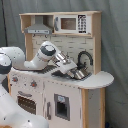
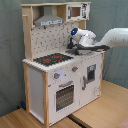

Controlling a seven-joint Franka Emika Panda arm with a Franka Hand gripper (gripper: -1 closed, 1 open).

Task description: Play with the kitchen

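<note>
The kitchen is a tall white and light-wood toy unit with a pegboard back, a grey hood and a microwave. In both exterior views my gripper hangs low over the sink area, just in front of the black faucet. The arm reaches in from the first exterior view's left and from the second exterior view's right. The black-red hob lies beside the gripper. The sink basin itself is mostly hidden behind the hand.
The oven door and knobs face the front of the unit. A rounded white counter end juts out past the sink. A wooden tabletop carries the kitchen. Grey curtain hangs behind.
</note>
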